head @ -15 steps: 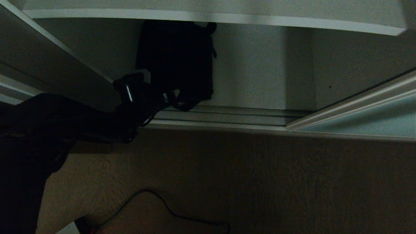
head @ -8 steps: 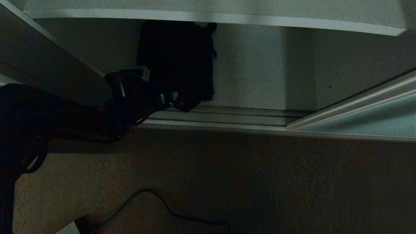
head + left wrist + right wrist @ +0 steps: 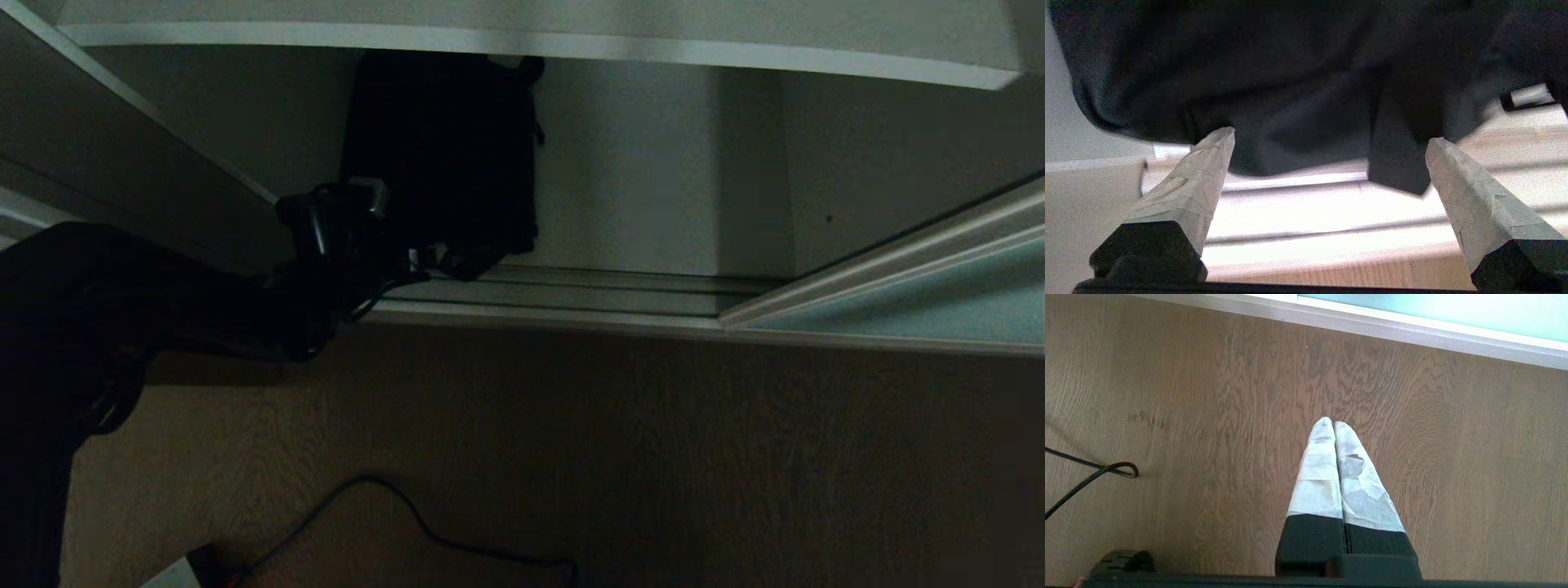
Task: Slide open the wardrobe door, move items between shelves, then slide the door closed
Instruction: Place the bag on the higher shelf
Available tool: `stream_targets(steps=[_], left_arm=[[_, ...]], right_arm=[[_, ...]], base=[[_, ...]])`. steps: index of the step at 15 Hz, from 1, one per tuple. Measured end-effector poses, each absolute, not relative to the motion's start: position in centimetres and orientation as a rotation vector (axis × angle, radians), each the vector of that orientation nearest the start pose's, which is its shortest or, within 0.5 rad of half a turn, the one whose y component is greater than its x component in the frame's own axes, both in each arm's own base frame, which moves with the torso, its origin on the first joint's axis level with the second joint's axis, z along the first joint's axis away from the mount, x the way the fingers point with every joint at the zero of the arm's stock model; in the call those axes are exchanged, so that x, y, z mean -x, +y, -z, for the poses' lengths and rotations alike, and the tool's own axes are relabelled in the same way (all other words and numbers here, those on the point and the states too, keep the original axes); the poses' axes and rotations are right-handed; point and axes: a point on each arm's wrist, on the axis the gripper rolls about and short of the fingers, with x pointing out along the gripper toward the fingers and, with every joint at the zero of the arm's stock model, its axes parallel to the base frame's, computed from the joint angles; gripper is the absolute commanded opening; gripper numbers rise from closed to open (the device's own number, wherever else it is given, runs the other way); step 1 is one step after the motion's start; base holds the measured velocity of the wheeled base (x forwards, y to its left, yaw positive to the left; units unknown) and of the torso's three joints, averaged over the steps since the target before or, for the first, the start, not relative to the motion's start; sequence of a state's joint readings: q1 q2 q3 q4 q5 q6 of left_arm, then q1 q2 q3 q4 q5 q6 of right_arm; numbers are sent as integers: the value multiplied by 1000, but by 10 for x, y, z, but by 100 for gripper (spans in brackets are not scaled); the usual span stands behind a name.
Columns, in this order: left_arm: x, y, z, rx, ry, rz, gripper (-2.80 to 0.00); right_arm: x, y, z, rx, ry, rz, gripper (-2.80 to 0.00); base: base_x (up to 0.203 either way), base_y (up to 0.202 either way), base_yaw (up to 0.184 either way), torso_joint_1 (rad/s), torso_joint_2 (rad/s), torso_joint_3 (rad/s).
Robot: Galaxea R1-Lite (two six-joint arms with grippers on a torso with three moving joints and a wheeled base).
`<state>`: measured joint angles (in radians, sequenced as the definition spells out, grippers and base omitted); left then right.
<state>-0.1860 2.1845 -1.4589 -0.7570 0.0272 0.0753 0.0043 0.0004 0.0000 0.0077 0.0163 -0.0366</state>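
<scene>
My left claw at the one black bag

The bag (image 3: 445, 155) stands in the wardrobe's bottom, its top cut off by the shelf (image 3: 522, 41); my left claw (image 3: 1331, 136) gapes empty before it. My right claw (image 3: 1334, 424) hangs clenched above the floor (image 3: 1208, 416); door (image 3: 922, 306) slid right.

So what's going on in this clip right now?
The robot faces an open wardrobe, its sliding wardrobe door pushed to the right. The left end effector is low at the wardrobe's bottom, fingers spread wide, right in front of the black fabric bag standing under a shelf; nothing is gripped. The right end effector hangs shut over the wooden floor, idle.
</scene>
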Motion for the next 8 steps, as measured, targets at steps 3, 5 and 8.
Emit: stream_targets(steps=[3, 5, 8], left_arm=[[-449, -83, -188, -82, -38, 146, 0], [-440, -87, -191, -85, -34, 156, 0], [-425, -91, -197, -87, -31, 169, 0]], right_arm=[[23, 0, -75, 36, 8, -21, -280], [23, 0, -75, 36, 8, -21, -280], [23, 0, -75, 36, 8, -21, -280]], base=[[0, 0, 0, 0, 0, 0], [0, 0, 0, 0, 0, 0], [0, 0, 0, 0, 0, 0]])
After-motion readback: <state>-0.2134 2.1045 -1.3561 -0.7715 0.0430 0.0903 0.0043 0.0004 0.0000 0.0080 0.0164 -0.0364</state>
